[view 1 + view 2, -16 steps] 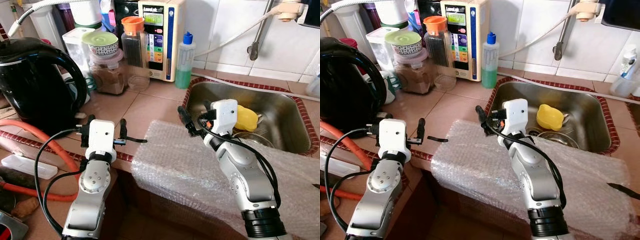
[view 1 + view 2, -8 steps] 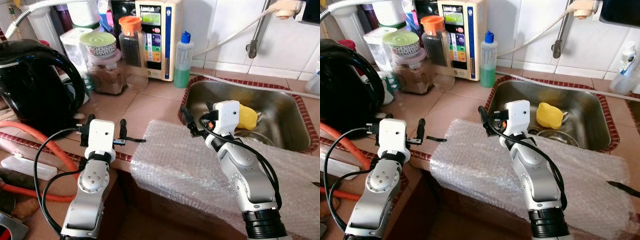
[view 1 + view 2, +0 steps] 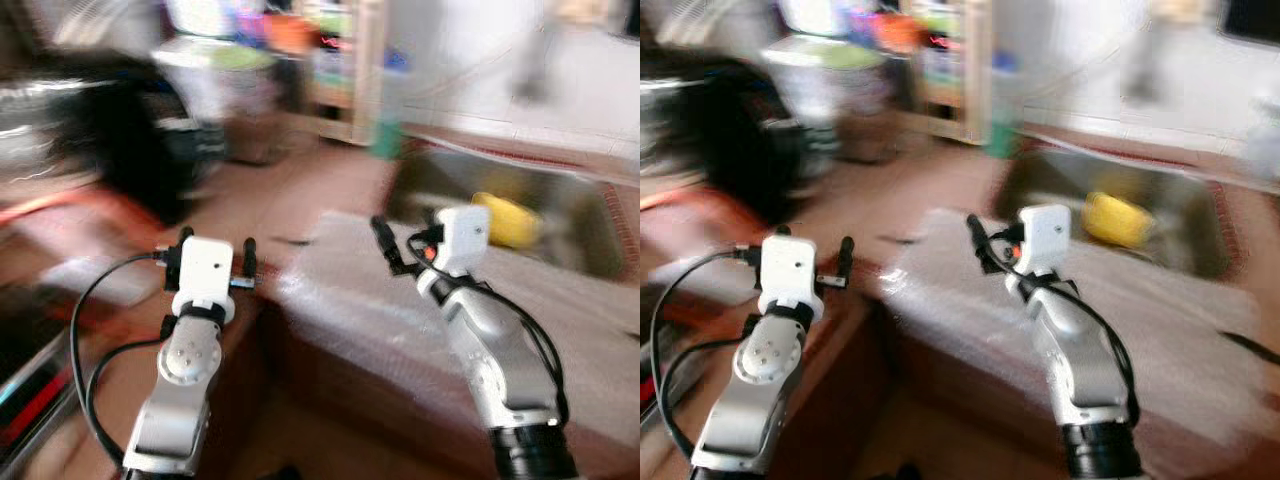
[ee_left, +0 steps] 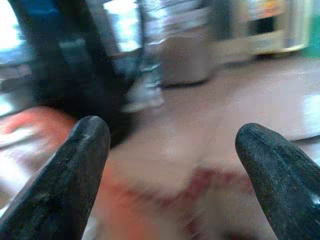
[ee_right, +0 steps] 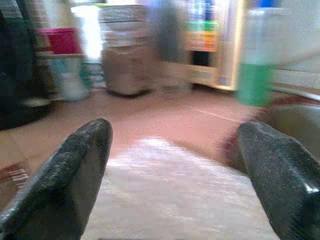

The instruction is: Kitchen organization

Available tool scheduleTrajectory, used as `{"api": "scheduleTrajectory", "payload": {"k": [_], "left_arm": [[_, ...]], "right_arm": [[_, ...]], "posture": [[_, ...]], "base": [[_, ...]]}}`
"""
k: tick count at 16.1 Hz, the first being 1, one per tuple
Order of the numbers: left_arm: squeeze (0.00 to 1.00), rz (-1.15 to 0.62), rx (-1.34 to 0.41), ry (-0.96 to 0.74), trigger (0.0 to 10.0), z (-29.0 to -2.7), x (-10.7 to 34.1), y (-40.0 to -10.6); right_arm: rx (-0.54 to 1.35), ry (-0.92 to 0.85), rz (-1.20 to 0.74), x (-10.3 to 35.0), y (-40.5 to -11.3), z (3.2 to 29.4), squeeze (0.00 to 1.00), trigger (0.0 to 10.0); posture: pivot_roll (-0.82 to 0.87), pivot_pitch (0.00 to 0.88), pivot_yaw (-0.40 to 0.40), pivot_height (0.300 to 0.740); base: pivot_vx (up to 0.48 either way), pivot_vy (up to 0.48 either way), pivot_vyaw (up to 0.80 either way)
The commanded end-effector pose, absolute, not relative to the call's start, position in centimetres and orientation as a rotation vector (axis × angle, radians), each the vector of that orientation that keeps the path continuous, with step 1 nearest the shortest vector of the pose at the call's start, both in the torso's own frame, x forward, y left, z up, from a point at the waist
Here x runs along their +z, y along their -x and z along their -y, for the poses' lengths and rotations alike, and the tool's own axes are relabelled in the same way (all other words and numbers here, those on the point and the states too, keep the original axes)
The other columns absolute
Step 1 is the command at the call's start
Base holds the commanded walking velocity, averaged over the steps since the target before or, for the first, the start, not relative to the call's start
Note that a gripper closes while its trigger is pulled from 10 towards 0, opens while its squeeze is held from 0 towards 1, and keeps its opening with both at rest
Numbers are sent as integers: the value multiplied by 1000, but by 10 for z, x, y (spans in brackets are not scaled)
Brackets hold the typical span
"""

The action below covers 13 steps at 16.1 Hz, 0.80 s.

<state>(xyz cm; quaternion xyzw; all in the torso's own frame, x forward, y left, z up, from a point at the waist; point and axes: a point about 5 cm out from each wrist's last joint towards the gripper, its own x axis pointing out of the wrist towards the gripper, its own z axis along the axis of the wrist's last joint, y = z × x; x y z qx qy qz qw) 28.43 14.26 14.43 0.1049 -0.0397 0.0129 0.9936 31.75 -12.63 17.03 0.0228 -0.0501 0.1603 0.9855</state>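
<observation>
- Right, head views: heavy motion blur. Left gripper [image 3: 215, 248] hovers over the tiled tabletop [image 3: 300, 205] edge, fingers spread, empty. Right gripper [image 3: 400, 245] sits above the bubble wrap [image 3: 380, 310] draped over the tabletop front, next to the sink [image 3: 560, 215]; fingers apart, empty.
- Yellow object [image 3: 508, 218] lies in the sink, just past the right gripper. Too blurred to name more precisely.
- Black kettle [image 3: 130, 150] at the robot's left; jars [image 3: 240, 110] and a green bottle [image 3: 390, 130] smear along the back wall.
- Left wrist view: both fingers [image 4: 75, 170] wide apart, nothing between them. Tiled tabletop ahead, dark red edge strip [image 4: 200, 182] below, kettle's dark shape [image 4: 75, 75] and a jar [image 4: 182, 55] beyond.
- Right wrist view: fingers [image 5: 75, 170] wide apart, empty. Bubble wrap [image 5: 175, 200] directly under them, green bottle [image 5: 257, 65] and a brown-filled jar [image 5: 127, 65] further back, sink rim [image 5: 285, 125] to one side.
</observation>
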Motion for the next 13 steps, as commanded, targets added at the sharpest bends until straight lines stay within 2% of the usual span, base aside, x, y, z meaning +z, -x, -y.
{"api": "scheduleTrajectory", "payload": {"k": [1,6,13], "left_arm": [[0,70,24,-214,10000,-145,143,-283],[0,70,20,-222,10000,-145,143,-283],[0,82,4,-213,10000,-147,140,-277]], "right_arm": [[328,-53,97,168,-316,124,0,10000],[316,-53,101,169,-317,126,0,10000],[310,-38,87,161,-314,127,0,10000]], "posture": [[-159,23,77,740],[-163,26,83,740],[-158,34,84,740]], "base": [[-277,0,0],[-251,0,0],[0,0,0]]}}
